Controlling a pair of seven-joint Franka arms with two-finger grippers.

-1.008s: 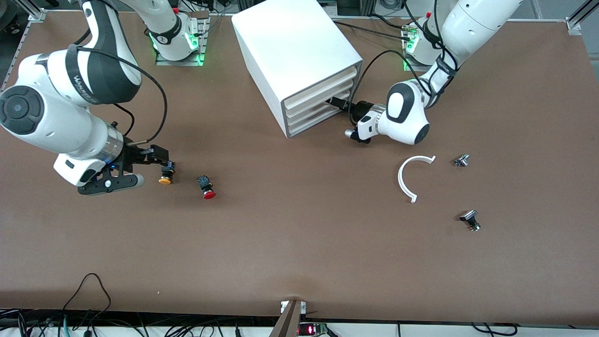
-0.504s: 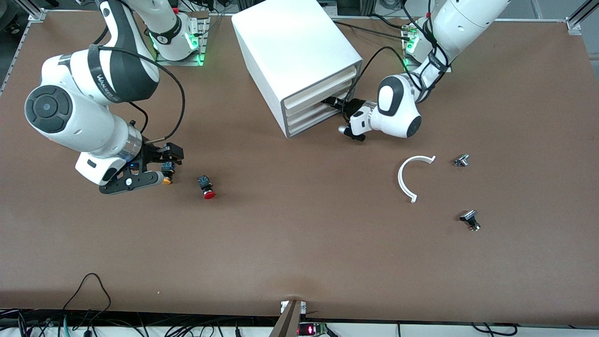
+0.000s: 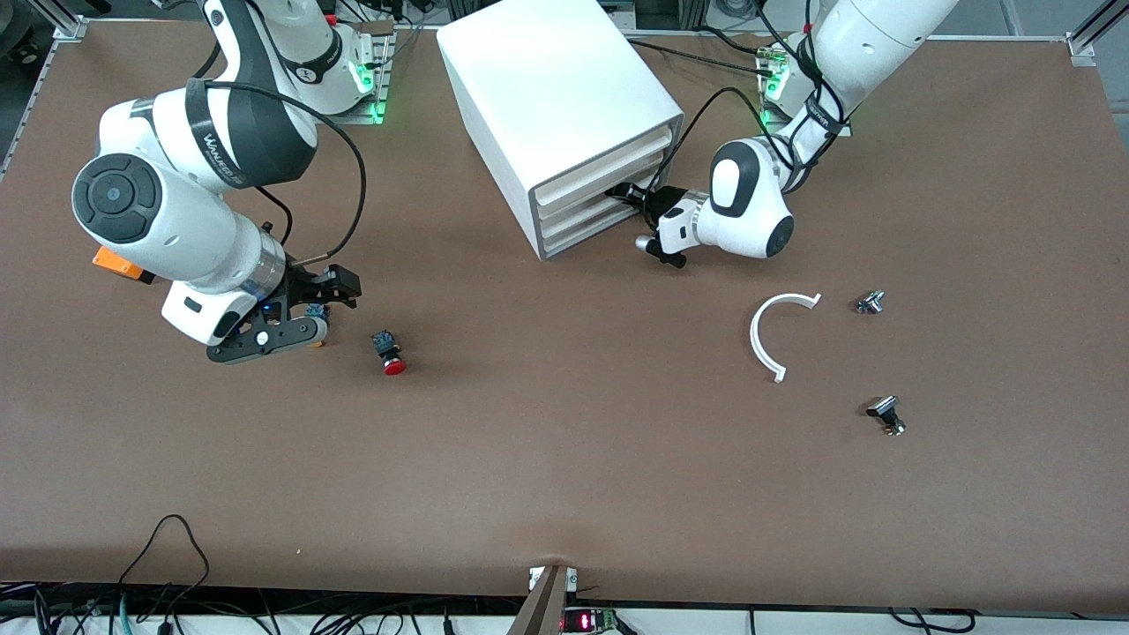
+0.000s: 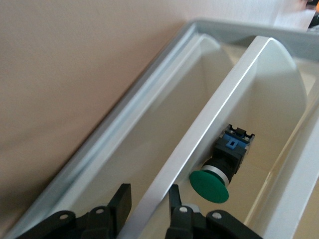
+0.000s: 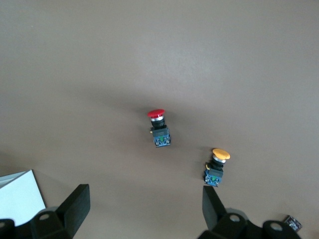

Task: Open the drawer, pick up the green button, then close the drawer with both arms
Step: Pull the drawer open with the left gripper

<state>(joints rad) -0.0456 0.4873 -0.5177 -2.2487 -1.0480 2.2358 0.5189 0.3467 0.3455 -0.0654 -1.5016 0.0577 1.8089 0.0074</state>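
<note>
1. The task looks barely begun. The left gripper (image 3: pixel 628 193) is at the front of the white cabinet (image 3: pixel 556 97), and in the left wrist view its fingers (image 4: pixel 121 199) straddle the front lip of a drawer (image 4: pixel 219 114), one on each side. I cannot tell whether they are pressing on that lip yet.
2. In the front view the three drawer fronts look close to flush, so the drawer is open a crack at most.
3. The green button (image 4: pixel 222 167) lies on its side inside that drawer, just past the lip, untouched. Lifting it out and shutting the drawer are both left to do.
4. The right gripper (image 3: pixel 331 295) hangs released, holding nothing, over the surface (image 3: pixel 564 459) toward the right arm's end. The yellow button (image 5: pixel 217 167) and the red button (image 5: pixel 158 127) lie near it on the surface. This arm is moving slowly toward the cabinet.
5. Materials: the cabinet is a smooth, glossy white box with cream drawer fronts. The drawer is a shallow pale tray with a thin straight rim and rounded inner corners.
6. The green button has a flat, matte round cap, a silvery collar and a blocky dark blue-black body.
7. The surface is flat, matte brown. A thin white curved strip (image 3: pixel 774 331) and two small metal parts (image 3: pixel 885 414) lie toward the left arm's end.
</note>
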